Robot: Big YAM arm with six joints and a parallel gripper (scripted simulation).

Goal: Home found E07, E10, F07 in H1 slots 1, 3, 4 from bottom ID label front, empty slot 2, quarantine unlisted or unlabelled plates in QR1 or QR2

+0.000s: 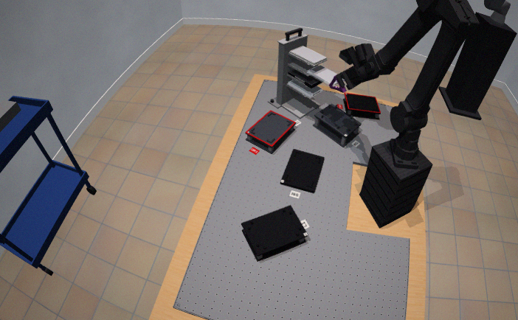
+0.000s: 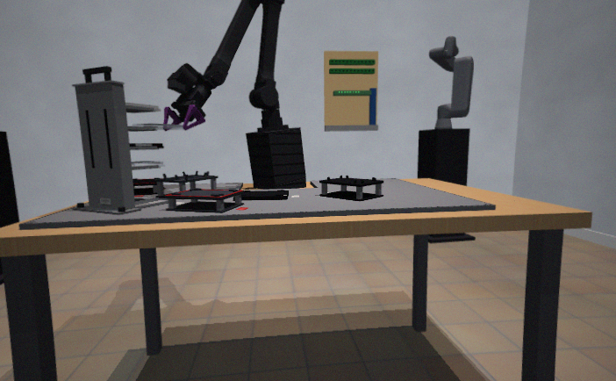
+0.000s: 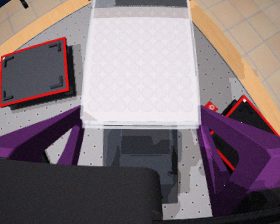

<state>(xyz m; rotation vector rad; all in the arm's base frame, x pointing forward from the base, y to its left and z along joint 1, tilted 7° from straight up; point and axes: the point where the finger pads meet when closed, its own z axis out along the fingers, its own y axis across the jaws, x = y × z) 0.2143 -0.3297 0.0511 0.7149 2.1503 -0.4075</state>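
The plate hotel H1 (image 1: pixel 288 71) (image 2: pixel 103 147) stands at the far end of the deck with plates on its shelves. A white plate (image 1: pixel 325 74) (image 3: pixel 140 70) sticks well out of the front of the second shelf from the top, held level. My gripper (image 1: pixel 336 84) (image 2: pixel 183 120) (image 3: pixel 140 112) has its purple fingers on the two long sides of this plate's near end and is shut on it. A white plate (image 1: pixel 308 55) lies on the top shelf, and a black plate lies on the third shelf from the top and a pale one on the bottom shelf. I can read no ID labels.
Two red-rimmed quarantine nests stand near the hotel, one on the left (image 1: pixel 270 129) (image 3: pixel 32 82) and one on the right (image 1: pixel 361 103). A black raised nest (image 1: pixel 336 121) stands between them under my arm. A flat black nest (image 1: pixel 302 169) and another raised nest (image 1: pixel 274 231) stand nearer.
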